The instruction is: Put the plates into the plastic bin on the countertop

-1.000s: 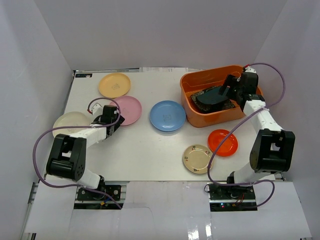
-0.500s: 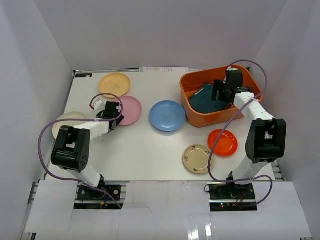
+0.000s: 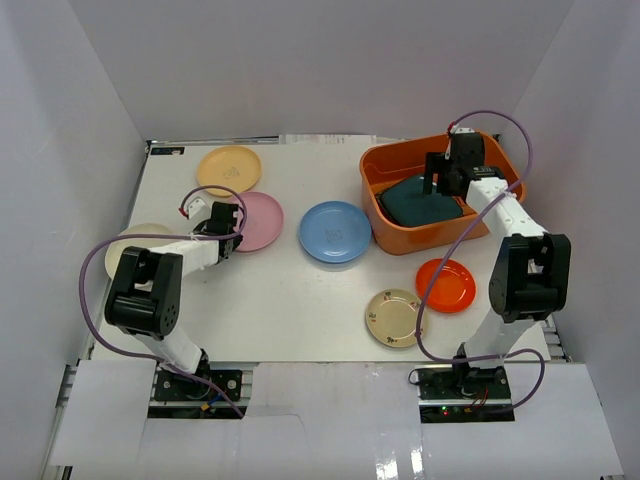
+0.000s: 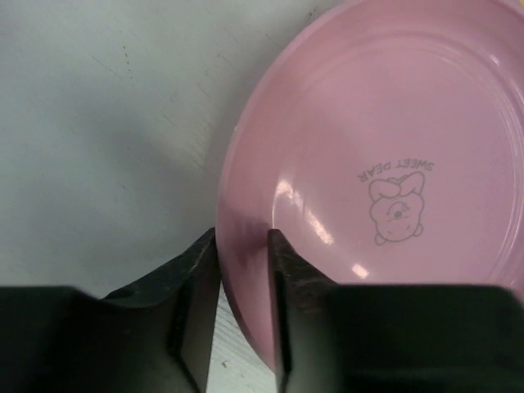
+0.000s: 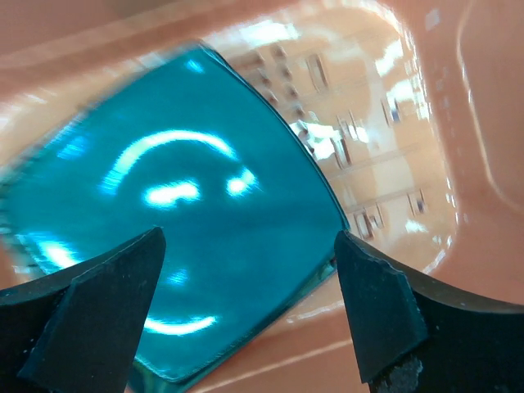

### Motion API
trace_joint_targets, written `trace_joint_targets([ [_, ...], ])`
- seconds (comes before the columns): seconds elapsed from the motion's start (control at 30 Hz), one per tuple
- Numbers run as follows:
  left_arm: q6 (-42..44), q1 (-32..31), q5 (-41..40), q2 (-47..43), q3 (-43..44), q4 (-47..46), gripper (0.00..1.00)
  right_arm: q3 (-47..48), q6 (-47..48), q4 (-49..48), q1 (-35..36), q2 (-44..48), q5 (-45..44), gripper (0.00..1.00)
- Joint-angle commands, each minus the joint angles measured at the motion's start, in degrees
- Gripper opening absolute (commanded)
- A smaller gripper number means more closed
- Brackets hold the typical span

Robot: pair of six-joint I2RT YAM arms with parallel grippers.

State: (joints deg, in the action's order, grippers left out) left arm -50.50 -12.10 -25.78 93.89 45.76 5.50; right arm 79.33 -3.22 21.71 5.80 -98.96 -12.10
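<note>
Here, the left gripper (image 4: 241, 237) is seen closed on the near rim of the pink plate (image 4: 385, 123), with one finger under the outer edge and the other pressed on the inner face. The plate itself lies flat on the bench (image 3: 280, 290), and a small cartoon print with lettering is visible in its well. In the overhead view it sits left of centre, with the yellow plate (image 3: 229, 169) just behind it and the cream plate (image 3: 135, 240) to its left, partly covered by the left arm.

The right gripper (image 5: 247, 239) is held inside the plastic bin (image 3: 400, 240) with its fingers spread wide, and nothing is gripped between them. Below it a dark teal plate (image 5: 188, 205) rests in the bin. The plate looks squarish with rounded corners, its surface is glossy, and the bin's slotted bottom shows beyond its right edge. The bin stands at the far right of the bench.

Three more plates are laid on the bench outside the bin. The blue plate (image 3: 336, 231) is found just left of the bin, the red-orange plate (image 3: 446, 284) just in front of it, and the beige plate (image 3: 394, 317) near the front, beside the red-orange one.
</note>
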Motion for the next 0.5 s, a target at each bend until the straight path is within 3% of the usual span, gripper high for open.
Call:
trace_joint_targets([
  [0.0, 0.6, 0.3, 0.0, 1.5, 0.5, 1.5, 0.35, 1.8, 0.1, -7.9, 1.1, 7.4, 5.9, 0.9],
  [0.03, 0.5, 0.4, -0.1, 1.4, 0.6, 1.6, 0.23, 2.0, 0.1, -8.6, 1.8, 8.3, 8.5, 0.9],
  [0.17, 0.5, 0.4, 0.1, 0.7, 0.2, 2.5, 0.0, 1.4, 2.2, -9.7, 10.4, 14.3, 11.4, 1.0],
  [0.3, 0.7, 0.3, 1.0, -3.8, -1.9, 3.7, 0.0, -5.6, 6.0, -13.7, 20.8, 18.0, 22.0, 0.64],
  [0.4, 1.0, 0.3, 1.3, -11.1, -4.3, 4.8, 0.0, -8.9, 11.8, -13.9, 29.5, 16.7, 25.4, 0.52],
  [0.47, 1.4, 0.3, 2.5, -17.9, -5.2, 5.8, 0.0, -9.6, 14.5, -12.8, 33.9, 13.6, 24.0, 0.52],
])
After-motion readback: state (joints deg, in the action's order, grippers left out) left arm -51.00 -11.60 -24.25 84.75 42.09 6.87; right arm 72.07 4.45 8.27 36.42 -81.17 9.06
